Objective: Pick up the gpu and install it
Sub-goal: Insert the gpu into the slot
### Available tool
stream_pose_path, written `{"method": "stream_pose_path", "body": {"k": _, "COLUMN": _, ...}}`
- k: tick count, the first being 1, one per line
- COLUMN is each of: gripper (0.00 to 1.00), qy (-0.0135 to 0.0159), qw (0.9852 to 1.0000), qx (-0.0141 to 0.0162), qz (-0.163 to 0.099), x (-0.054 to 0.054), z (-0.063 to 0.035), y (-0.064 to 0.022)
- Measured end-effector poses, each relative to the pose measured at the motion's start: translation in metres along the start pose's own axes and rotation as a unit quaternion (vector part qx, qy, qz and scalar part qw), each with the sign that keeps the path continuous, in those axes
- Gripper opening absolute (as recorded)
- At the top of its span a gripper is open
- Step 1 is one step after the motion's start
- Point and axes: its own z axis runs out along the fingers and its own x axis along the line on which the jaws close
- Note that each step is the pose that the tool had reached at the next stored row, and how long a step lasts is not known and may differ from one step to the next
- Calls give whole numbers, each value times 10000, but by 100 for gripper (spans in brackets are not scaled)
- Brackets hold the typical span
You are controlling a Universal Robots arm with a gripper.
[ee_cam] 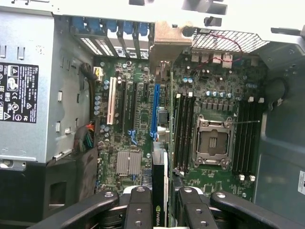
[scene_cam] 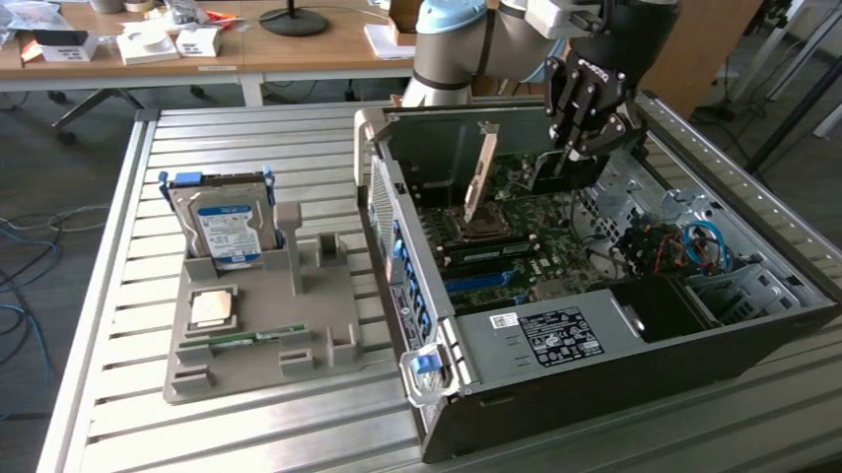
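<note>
while the gpu (ee_cam: 159, 183) stands edge-on over the motherboard (ee_cam: 126, 121) | jaws pinch it | seating unclear

I'm working over a slatted metal table (scene_cam: 250, 138), its slats running across the exterior view. Two things are sitting directly on it. A grey moulded fixture tray (scene_cam: 329, 296) is lying flat toward the exterior view's left. An open computer case (scene_cam: 553, 424) is lying on its side toward the exterior view's right, open face up, just beside the tray; can't tell if they're touching. Bare slats are showing around both.
</note>
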Motion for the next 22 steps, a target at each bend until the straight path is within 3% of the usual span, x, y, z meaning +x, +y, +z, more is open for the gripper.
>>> {"method": "stream_pose_path", "body": {"k": 11, "gripper": 26, "qy": -3, "qw": 9999, "qx": 3, "qz": 149, "x": 1, "z": 68, "y": 3}}
{"method": "stream_pose_path", "body": {"k": 22, "gripper": 26, "qy": 17, "qw": 9999, "qx": 11, "qz": 151, "x": 0, "z": 258, "y": 62}}
